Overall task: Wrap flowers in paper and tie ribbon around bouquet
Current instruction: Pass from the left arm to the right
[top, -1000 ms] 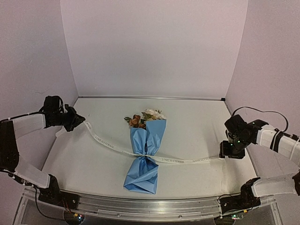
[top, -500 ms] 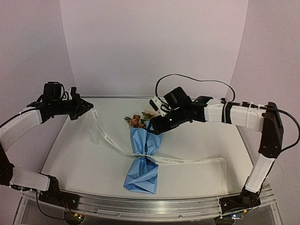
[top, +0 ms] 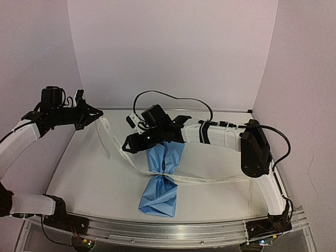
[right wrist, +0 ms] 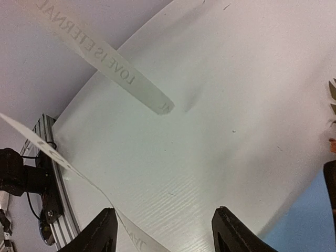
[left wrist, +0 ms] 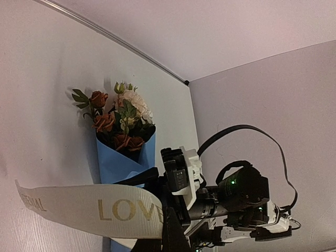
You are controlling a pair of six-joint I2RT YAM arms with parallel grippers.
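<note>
While the bouquet [top: 159,193] lies flat on the bench [top: 84,178], the left jaws are clenched on one end of the ribbon [top: 205,180] and hold it up in the air. From there the ribbon drops to the pinched middle of the blue paper [top: 167,157], then runs along the bench to the right. The right jaws hang spread wide over the bench by the flowers [left wrist: 119,116] (nothing is between them), close to the raised ribbon.

- paper [top: 157,195]: thin, matt blue, softly creased
- ribbon [left wrist: 94,210]: cream cloth, faint sheen, gold printed letters
- table [right wrist: 199,157]: white, matt, finely grained
- rail [top: 173,231]: brushed metal
</note>
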